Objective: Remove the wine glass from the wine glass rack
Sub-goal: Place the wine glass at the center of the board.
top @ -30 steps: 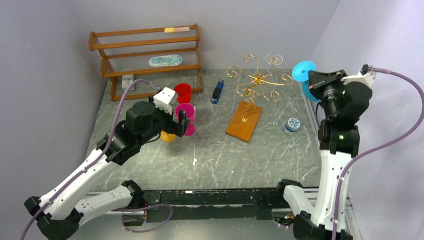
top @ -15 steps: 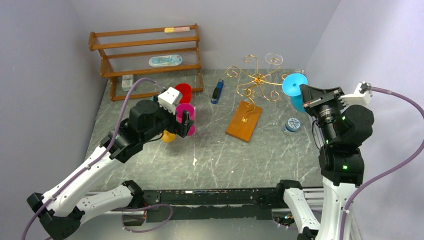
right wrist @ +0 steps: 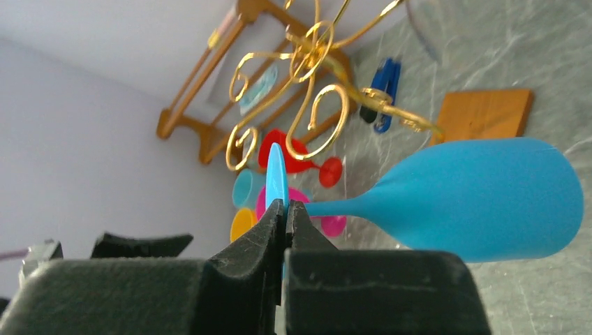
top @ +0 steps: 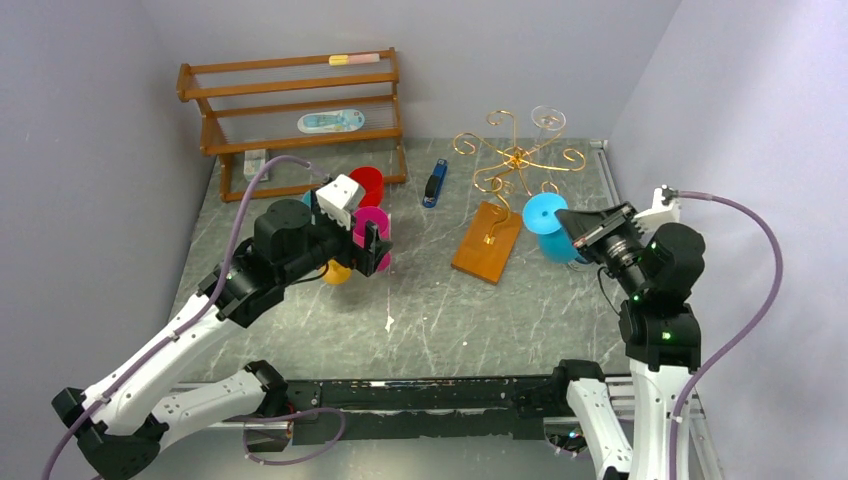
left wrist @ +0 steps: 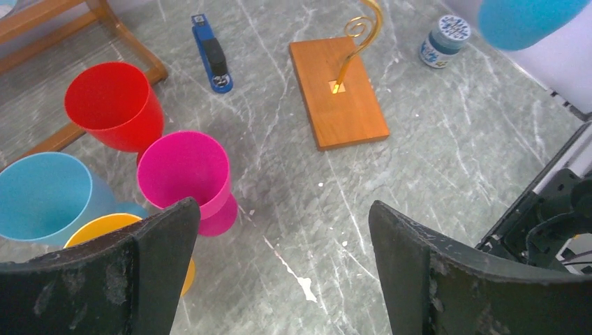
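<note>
Removal looks done: we have blue wine glass (right wrist: 482,199) off rack (top: 488,243), right gripper (right wrist: 285,209) clamped on its foot, left gripper (left wrist: 283,209) wide open, empty.

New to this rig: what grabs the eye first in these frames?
The bright blue wine glass stands out first. It is held upside down, its foot pinched in the shut right tool, near the gold wine glass rack and clear of its arms. Next is the cluster of red, pink, blue and yellow glasses on the left side, with the left tool open above them.
</note>
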### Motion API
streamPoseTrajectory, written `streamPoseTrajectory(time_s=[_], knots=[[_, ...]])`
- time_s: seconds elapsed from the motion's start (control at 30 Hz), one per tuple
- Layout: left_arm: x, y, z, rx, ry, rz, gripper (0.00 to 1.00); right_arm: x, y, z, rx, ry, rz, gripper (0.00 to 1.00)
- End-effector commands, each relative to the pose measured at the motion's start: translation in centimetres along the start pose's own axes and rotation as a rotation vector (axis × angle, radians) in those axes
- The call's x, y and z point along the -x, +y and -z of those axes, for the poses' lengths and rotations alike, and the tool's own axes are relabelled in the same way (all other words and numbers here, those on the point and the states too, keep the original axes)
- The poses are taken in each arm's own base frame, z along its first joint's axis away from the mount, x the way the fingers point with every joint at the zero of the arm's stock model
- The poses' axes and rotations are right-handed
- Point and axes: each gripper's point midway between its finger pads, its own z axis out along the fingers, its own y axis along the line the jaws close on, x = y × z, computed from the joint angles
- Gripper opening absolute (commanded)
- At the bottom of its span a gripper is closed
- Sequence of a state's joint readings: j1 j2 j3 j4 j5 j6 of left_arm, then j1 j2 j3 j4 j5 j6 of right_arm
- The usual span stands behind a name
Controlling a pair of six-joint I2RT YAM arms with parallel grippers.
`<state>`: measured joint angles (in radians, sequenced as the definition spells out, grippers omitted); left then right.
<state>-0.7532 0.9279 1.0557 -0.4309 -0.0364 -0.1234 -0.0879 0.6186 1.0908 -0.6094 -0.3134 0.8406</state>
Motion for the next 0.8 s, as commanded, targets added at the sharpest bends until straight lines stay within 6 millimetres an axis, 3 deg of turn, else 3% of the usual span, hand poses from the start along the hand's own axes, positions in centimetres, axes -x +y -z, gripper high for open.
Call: streamPoseTrajectory(time_s=[0.0,0.23,0.4,0.6,0.77], knots=[[2.5,-1.7,0.8,-0.1,-0.099,-0.002,0.95,-2.5,2.9,0.9,0.203,0.132,0.13,0.0],[3.2,-2.9,0.7,-0.167,-0.104,-0.018,0.96,-6.2,4.8,1.1,0.453,0.337,0.21,0.0],[3.1,-4.2,0.1,-0.234,-0.108,0.005,0.96,-6.3,5.4,1.5,0.506,0.353,0.314,0.0],[2.9,-7.4,-0.4,-0.413,-0.093,0.05,0.96,-6.7,6.2,1.4,0.566,0.436,0.357,0.0],[3.8,-9.1,0.0,-0.512,-0.124,0.083,0.96,-6.3,7.2,1.3,0.603,0.449,0.405,0.0]])
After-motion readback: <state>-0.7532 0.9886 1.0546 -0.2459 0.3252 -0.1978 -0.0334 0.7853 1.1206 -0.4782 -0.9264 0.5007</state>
